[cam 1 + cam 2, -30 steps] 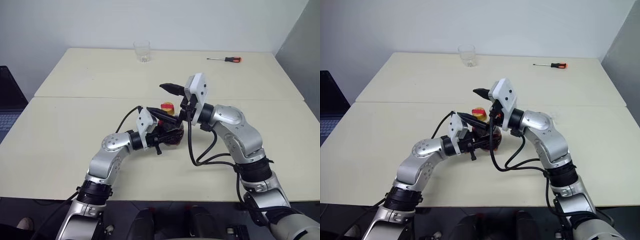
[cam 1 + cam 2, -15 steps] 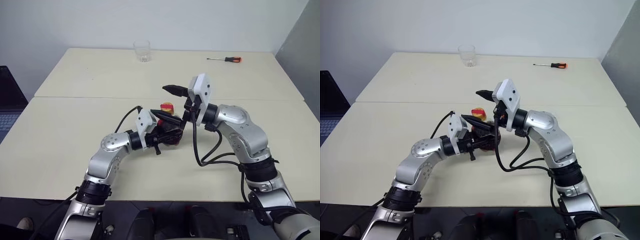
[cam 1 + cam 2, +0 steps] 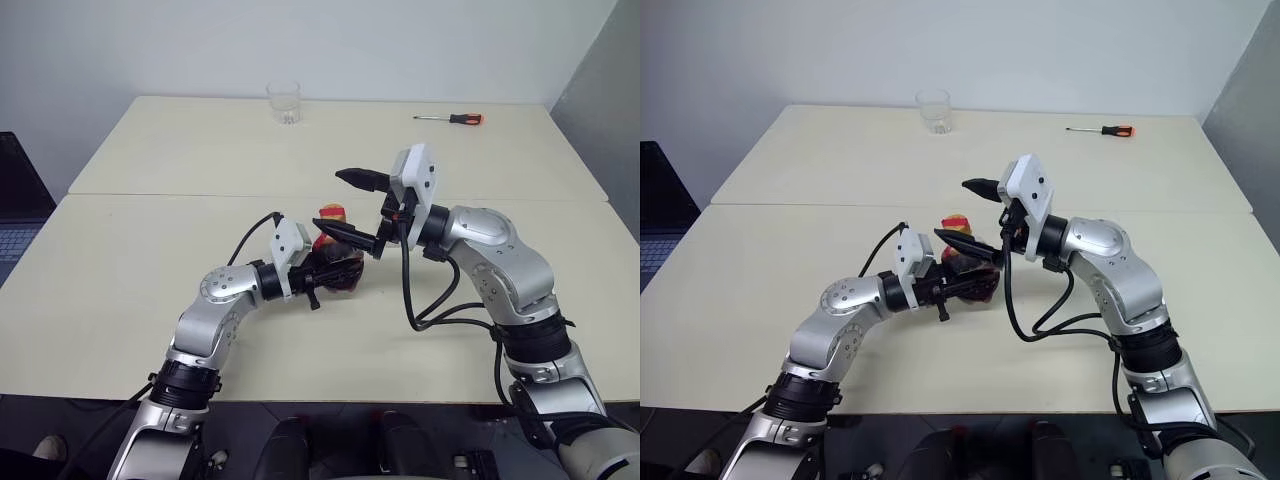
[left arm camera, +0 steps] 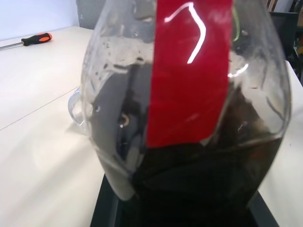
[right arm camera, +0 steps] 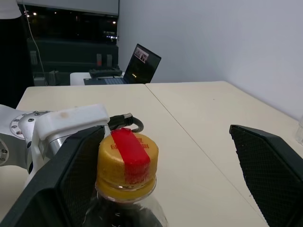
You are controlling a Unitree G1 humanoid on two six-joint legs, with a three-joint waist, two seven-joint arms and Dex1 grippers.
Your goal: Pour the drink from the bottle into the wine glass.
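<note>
From the head camera, the left gripper (image 3: 335, 262) clamps the bottle (image 3: 338, 270) mid-table, while the right gripper (image 3: 352, 205) stands spread wide, one finger above and one beside the yellow cap (image 3: 331, 213). A short tumbler (image 3: 284, 102) and a screwdriver (image 3: 451, 119) lie far back.

In the left wrist view, the bottle's red label (image 4: 187, 71) and the dark drink (image 4: 203, 184) sit close against the lens.

In the right wrist view, open fingers (image 5: 270, 170) flank the cap (image 5: 127, 163), which sits nearer one finger. An off-centre close would likely skid off the cap, and twisting could turn the bottle in its grip.
</note>
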